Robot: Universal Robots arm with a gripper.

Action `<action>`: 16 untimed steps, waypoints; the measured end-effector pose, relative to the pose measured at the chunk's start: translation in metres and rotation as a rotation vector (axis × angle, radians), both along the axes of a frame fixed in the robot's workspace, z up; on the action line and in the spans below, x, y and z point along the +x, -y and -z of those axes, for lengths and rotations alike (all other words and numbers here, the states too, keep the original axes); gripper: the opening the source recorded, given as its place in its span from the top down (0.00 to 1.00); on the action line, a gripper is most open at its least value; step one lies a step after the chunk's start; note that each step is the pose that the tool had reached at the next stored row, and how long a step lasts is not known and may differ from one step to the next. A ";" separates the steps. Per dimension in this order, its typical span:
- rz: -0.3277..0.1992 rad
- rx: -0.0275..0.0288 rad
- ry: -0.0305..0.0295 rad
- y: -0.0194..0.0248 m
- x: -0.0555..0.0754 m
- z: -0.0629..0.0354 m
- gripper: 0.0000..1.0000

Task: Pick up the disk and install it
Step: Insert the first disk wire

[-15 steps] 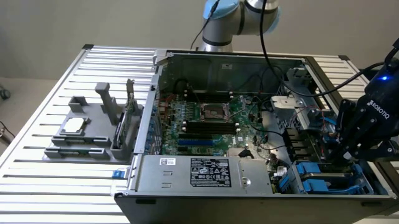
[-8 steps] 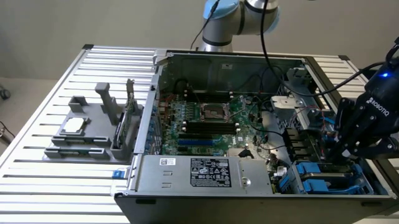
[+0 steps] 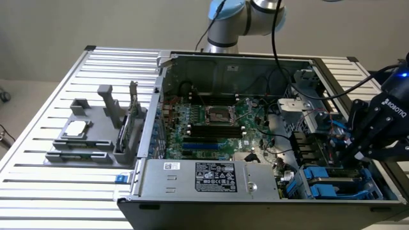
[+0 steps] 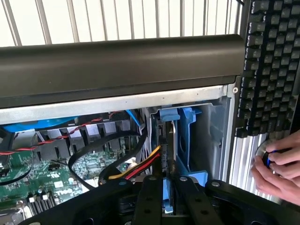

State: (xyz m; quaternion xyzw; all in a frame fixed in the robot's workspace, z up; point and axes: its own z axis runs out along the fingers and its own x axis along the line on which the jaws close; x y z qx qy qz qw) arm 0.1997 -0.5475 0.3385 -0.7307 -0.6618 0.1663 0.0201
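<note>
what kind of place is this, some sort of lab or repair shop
Probably a robotics lab bench set up for computer assembly. An open desktop computer case lies on a slatted metal table, a grey parts fixture sits beside it, and a keyboard is at hand.

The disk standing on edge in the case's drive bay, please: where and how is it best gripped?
Probably by its upper edge, from above the open case. The disk stands on edge in the blue bay, so its flat faces are walled in and only that thin edge is free. The gripper is already shut on it there, one finger on each face.
</note>
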 end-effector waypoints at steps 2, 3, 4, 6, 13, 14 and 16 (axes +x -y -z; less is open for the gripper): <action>0.000 -0.0005 -0.0124 0.0000 0.003 0.0001 0.84; 0.000 -0.0005 -0.0178 0.0000 0.004 0.0001 0.84; 0.000 -0.0005 -0.0221 0.0000 0.004 0.0002 0.84; 0.000 -0.0011 -0.0282 0.0000 0.005 0.0006 0.84; 0.000 -0.0083 -0.0317 0.0000 0.006 0.0016 0.84; 0.000 -0.0095 -0.0337 0.0000 0.006 0.0019 0.84; 0.000 -0.0122 -0.0388 0.0000 0.007 0.0026 0.84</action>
